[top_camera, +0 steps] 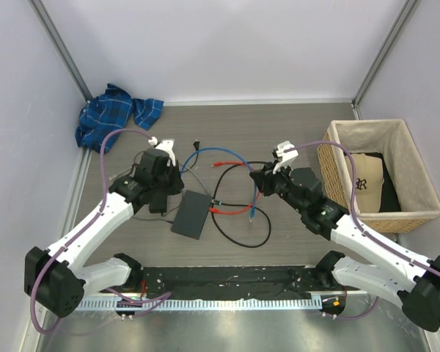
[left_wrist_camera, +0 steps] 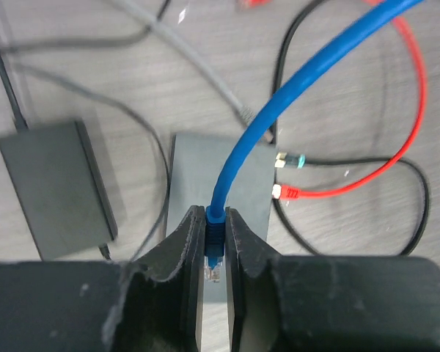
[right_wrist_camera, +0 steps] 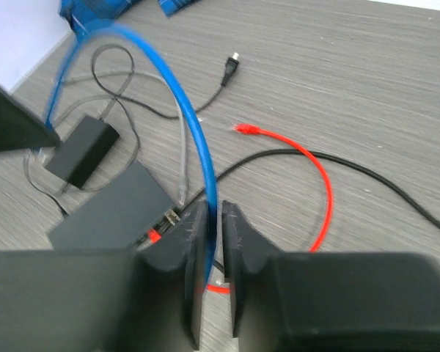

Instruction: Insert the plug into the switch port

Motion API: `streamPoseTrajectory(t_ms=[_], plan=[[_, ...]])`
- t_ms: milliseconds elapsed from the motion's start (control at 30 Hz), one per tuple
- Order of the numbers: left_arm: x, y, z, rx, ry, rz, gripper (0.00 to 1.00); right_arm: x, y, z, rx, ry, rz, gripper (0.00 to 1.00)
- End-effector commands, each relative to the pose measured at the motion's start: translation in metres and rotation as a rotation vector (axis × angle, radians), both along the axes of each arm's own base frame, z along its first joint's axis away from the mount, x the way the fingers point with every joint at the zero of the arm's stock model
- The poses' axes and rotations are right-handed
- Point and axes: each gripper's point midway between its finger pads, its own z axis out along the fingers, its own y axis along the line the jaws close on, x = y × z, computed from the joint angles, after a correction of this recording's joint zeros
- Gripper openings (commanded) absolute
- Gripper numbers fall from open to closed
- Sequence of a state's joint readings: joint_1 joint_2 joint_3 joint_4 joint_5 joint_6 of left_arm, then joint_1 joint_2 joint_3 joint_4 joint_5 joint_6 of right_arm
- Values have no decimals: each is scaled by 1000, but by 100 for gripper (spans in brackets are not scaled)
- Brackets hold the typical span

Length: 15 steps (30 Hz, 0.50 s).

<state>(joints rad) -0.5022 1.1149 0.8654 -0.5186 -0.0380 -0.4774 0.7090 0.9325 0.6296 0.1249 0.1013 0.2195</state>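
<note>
Left gripper [left_wrist_camera: 214,216] is pinching the blue plug [left_wrist_camera: 214,251] over the dark grey switch [left_wrist_camera: 194,170]; right gripper [right_wrist_camera: 214,209] is clamping the blue cable [right_wrist_camera: 193,125].

One switch box [top_camera: 191,214]; around it one adapter brick [left_wrist_camera: 55,187], one blue cable [top_camera: 216,152], one red cable [top_camera: 235,211], one black cable [top_camera: 242,242], one grey cable [left_wrist_camera: 198,62]; rightward one basket [top_camera: 326,172], one cap [top_camera: 367,180].

Grey switch [top_camera: 191,214] mid-table, blue cable [top_camera: 224,151] looped beyond it, wicker basket [top_camera: 393,221] at right, plaid cloth [top_camera: 106,114] far-left.
</note>
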Motion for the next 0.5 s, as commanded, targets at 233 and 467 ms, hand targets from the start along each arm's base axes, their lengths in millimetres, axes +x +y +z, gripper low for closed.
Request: streamPoseTrajectory(t_ms=[233,467], plan=[[29,-27,67,179,-249,-237,16,-14,10,75,-93,-22,147,65],[12,-60,85,277,-379,-405,17,-4,28,101,-169,12,229,72]])
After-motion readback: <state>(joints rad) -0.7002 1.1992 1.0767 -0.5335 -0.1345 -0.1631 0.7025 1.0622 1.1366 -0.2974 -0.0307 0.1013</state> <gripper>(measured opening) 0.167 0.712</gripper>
